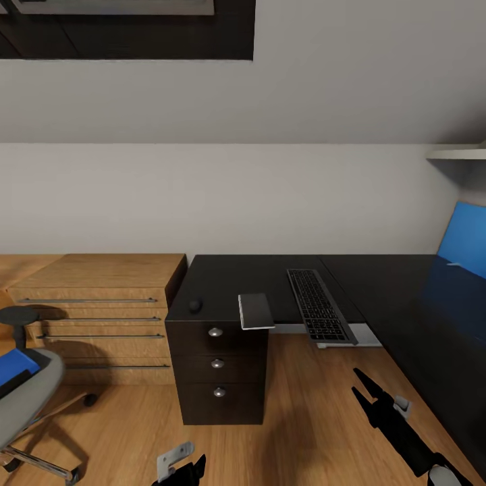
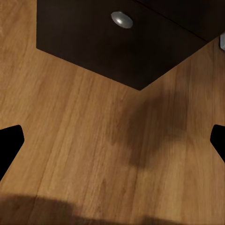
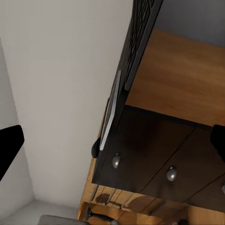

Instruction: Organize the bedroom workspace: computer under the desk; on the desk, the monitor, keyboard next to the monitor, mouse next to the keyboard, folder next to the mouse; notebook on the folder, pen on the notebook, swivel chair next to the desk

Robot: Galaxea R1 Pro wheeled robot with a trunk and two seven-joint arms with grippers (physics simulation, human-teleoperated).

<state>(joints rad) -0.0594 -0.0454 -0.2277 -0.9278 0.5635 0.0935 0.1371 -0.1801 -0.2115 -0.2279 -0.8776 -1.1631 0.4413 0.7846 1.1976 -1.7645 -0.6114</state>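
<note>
On the black desk [image 1: 405, 297], above its drawer unit [image 1: 216, 368], lie a small dark mouse [image 1: 195, 305], a grey notebook [image 1: 256, 310] and a keyboard [image 1: 321, 305] that overhangs the front edge. The notebook also juts past the edge. At the lower left stands the swivel chair [image 1: 30, 401] with the blue folder [image 1: 13, 368] on its seat. My right gripper [image 1: 358, 385] hangs open over the floor below the keyboard. My left gripper [image 1: 182, 467] is open, low in front of the drawer unit [image 2: 93, 37]. The right wrist view shows the keyboard [image 3: 140, 28], notebook [image 3: 111, 112] and mouse [image 3: 95, 147] nearly edge-on. The pale computer shows in part under the desk; I cannot make out the pen.
Low oak drawers [image 1: 101, 317] stand left of the desk against the wall. A blue panel [image 1: 466, 239] stands on the desk at the far right; I cannot tell what it is. A white shelf [image 1: 459, 154] hangs above it. Wood floor [image 1: 310, 418] lies between chair and desk.
</note>
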